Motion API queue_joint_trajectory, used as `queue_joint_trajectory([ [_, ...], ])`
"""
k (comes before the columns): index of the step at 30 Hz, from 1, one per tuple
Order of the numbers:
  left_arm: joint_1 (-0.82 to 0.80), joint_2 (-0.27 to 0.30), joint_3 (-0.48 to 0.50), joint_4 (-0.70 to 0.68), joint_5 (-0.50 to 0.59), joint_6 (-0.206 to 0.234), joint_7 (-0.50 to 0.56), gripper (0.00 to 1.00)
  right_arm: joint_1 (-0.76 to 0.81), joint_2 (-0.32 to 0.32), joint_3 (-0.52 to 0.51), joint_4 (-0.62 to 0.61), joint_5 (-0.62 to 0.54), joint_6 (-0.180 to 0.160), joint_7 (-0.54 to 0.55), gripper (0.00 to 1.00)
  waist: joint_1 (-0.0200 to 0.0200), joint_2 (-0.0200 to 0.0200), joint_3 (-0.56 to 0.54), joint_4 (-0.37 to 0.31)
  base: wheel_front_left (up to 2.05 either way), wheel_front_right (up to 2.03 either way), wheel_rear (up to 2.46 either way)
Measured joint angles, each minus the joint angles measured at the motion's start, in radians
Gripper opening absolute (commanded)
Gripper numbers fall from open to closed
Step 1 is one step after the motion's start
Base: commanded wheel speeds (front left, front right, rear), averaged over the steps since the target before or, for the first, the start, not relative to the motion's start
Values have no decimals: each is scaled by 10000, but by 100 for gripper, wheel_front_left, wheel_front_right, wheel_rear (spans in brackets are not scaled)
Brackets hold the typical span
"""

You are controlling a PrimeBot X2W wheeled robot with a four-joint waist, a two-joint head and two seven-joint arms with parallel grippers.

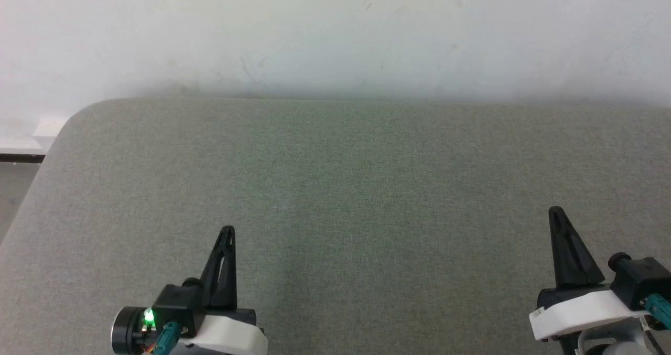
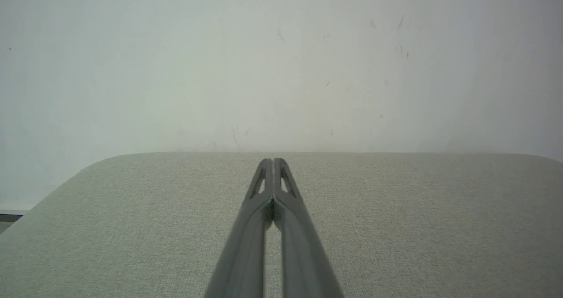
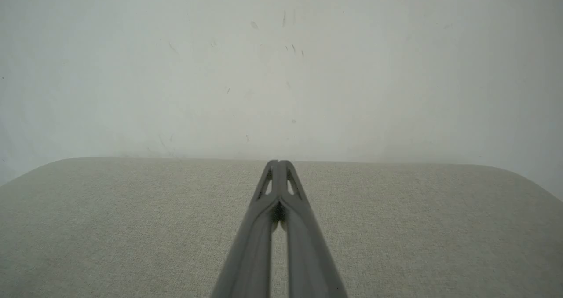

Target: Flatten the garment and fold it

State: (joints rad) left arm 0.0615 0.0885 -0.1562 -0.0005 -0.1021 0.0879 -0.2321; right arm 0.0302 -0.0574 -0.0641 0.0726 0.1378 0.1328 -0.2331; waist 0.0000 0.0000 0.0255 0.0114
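Note:
The garment is out of view. My left gripper point(image 1: 227, 231) hovers over the near left part of the grey fabric table point(image 1: 367, 187), its dark fingers pressed together with nothing between them. At the near right, my right gripper point(image 1: 555, 212) is likewise shut and empty. In the left wrist view the left gripper point(image 2: 273, 161) has its fingertips touching, pointing toward the table's far edge. The right wrist view has the right gripper point(image 3: 278, 163) closed the same way, above bare fabric.
A pale wall point(image 1: 335, 35) rises directly behind the table's far edge. The table's far left corner point(image 1: 78, 116) is rounded, with a strip of floor and a dark skirting line point(image 1: 21, 158) beyond it.

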Motion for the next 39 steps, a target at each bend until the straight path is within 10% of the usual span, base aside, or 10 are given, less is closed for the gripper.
queue_joint_trajectory([
  [39, -81, -142, 522, 0, 336, -268, 780, 0, -31, 2, 192, -234, -439, 0, 773, 0, 0, 0, -88, -39, 0, 0, 0],
])
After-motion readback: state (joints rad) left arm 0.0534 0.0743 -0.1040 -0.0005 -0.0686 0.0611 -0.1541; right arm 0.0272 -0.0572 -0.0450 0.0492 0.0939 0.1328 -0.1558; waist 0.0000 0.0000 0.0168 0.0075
